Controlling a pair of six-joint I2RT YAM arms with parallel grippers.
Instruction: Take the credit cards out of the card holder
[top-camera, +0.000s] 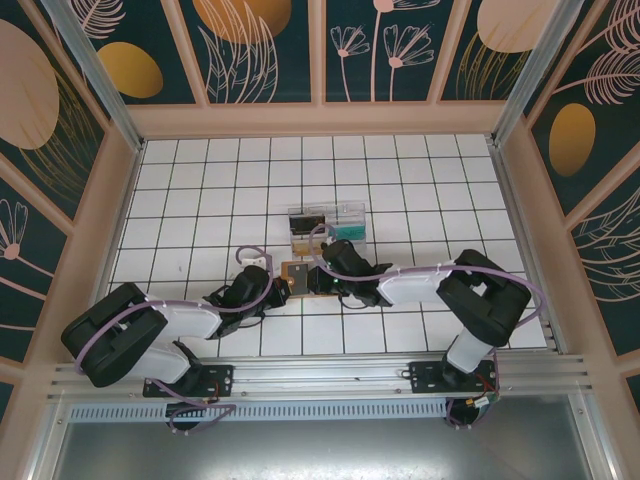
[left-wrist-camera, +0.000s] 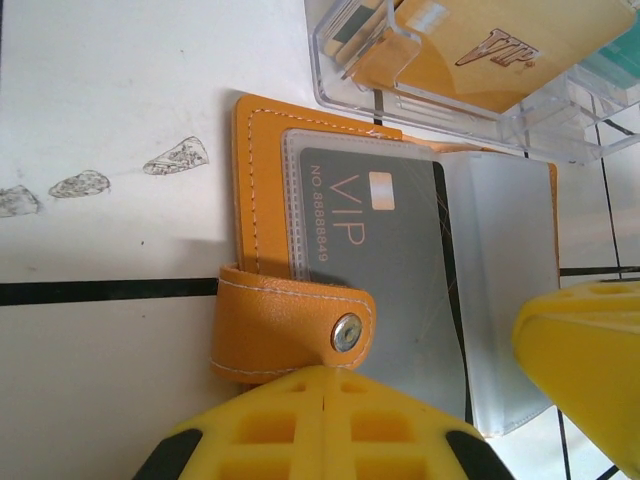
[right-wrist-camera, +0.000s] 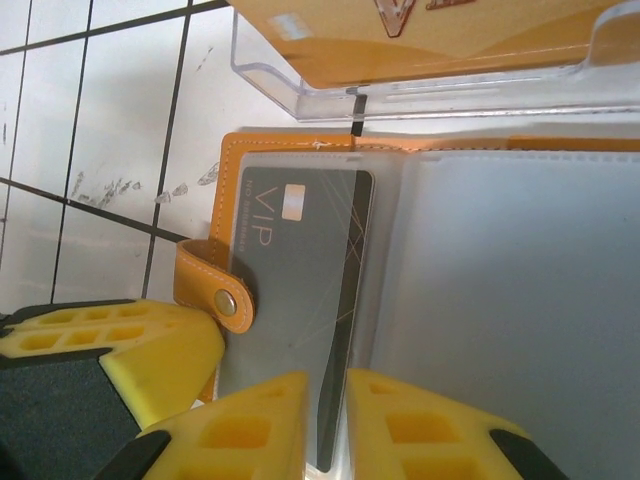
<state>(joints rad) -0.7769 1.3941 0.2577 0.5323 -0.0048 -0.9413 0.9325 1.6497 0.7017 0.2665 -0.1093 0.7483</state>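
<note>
The card holder (top-camera: 297, 272) lies open and flat on the bench (top-camera: 200, 180), just on the near side of the clear tray (top-camera: 345, 210) and almost against its wall. It looks light and floppy, with thin orange covers, soft see-through sleeves (left-wrist-camera: 500, 280) and a strap with a metal snap (left-wrist-camera: 346, 331). If tugged without being pinned, it would likely slide on the smooth tiles or lift along with its contents.

The grey card (left-wrist-camera: 390, 250) is the stiff part. It is thin and slick and sits snugly in a sleeve. The best hold is probably its end pointing away from the tray, with the orange cover pressed down meanwhile.

The left gripper (left-wrist-camera: 455, 400) has its jaws almost shut and likely holds something. Both jaws lie over the strap side of the holder. The right gripper (right-wrist-camera: 343, 430) has its jaws drawn to a narrow slit over the card's end farthest from the tray. They do not pinch that end yet.

The top view shows both arms meeting just short of the tray, but the holder is too small there for detail. The left wrist view gives the card's printed number and a gold card (left-wrist-camera: 470, 50) standing in the tray. The right wrist view adds the broad blank sleeve folded out sideways, and a yellow finger (right-wrist-camera: 110, 350) of the left gripper beside the strap.
</note>
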